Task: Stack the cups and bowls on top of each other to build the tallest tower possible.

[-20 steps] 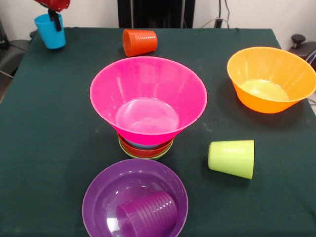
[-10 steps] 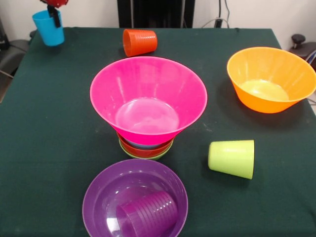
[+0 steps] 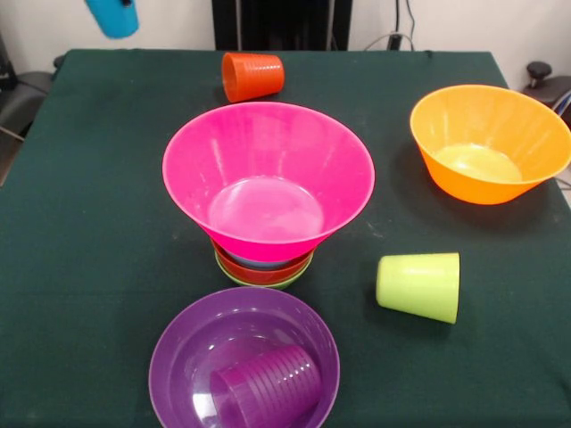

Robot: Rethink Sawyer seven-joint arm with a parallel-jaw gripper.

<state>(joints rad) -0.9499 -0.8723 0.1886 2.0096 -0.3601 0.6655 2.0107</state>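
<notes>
The tower stands mid-table: a large pink bowl [image 3: 268, 174] sits upright on nested small bowls [image 3: 264, 270] whose orange, green and blue rims show beneath it. A blue cup [image 3: 113, 18] hangs in the air at the top left edge, cut off by the picture. Of my gripper [image 3: 126, 4] only a dark sliver shows against the cup's top; the rest is out of view. An orange cup [image 3: 252, 75] lies on its side behind the pink bowl. On the right, a lime green cup [image 3: 419, 286] lies on its side.
A wide purple bowl [image 3: 178, 352] stands at the near edge with a purple cup [image 3: 266, 389] lying inside it. A large orange-yellow bowl [image 3: 489, 134] stands upright at the right. Dark green cloth [image 3: 80, 232] covers the table.
The blue cup has risen off the table's far left corner and drifted slightly right, and the red gripper body has left the picture upward. Everything else stayed in place.
</notes>
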